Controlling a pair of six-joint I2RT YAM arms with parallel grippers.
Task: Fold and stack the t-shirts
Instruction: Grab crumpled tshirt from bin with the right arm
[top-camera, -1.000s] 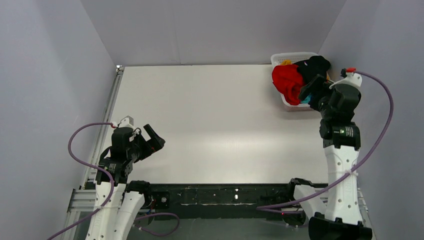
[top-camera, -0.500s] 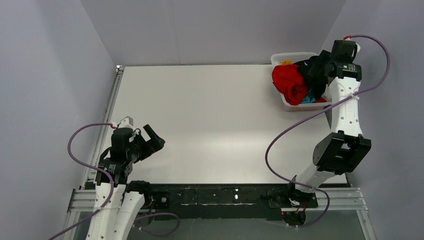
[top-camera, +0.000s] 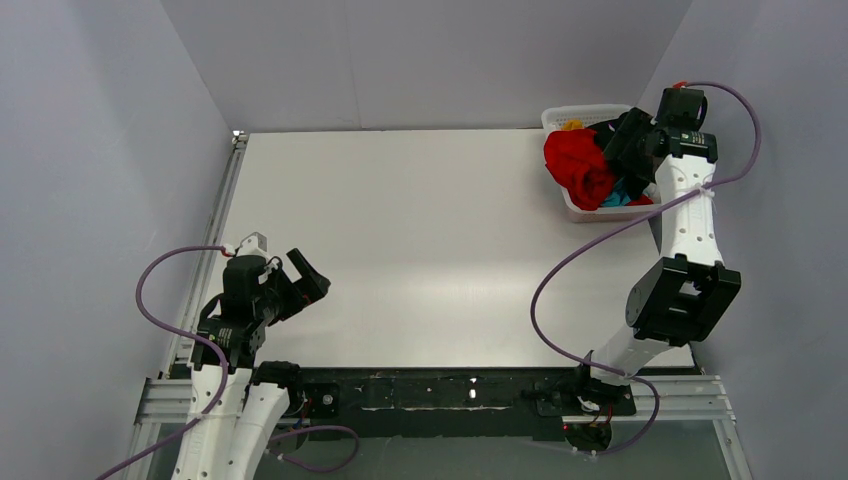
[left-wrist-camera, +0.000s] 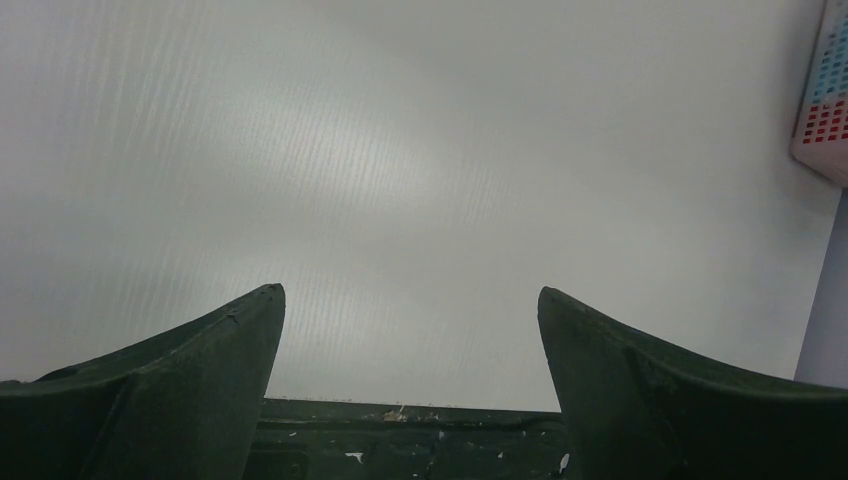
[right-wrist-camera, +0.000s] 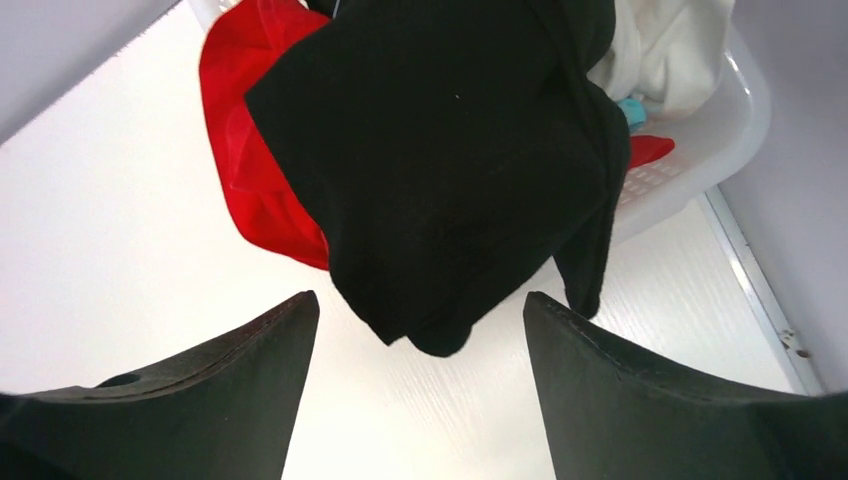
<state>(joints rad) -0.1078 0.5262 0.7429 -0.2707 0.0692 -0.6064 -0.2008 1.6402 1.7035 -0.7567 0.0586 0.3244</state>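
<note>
The right gripper (right-wrist-camera: 420, 300) hangs with its jaws spread wide, grasping nothing, and the black t-shirt (right-wrist-camera: 450, 150) droops just beyond them at 12 o'clock, spilling over the rim of the basket (right-wrist-camera: 700, 140). A red t-shirt (right-wrist-camera: 245, 150) bulges at 10 o'clock beside it; a white t-shirt (right-wrist-camera: 670, 50) lies at 1 o'clock inside. The left gripper (left-wrist-camera: 408, 291), likewise released and empty, hovers over the table (left-wrist-camera: 400, 150) near its 8 o'clock edge.

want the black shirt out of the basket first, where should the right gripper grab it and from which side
Pinch the thick rounded fold at the lowest end of the black t-shirt, which droops past the rim of the basket over the table. Come from the table side, where the open right gripper faces it; that fold sticks out beyond the red t-shirt.
</note>
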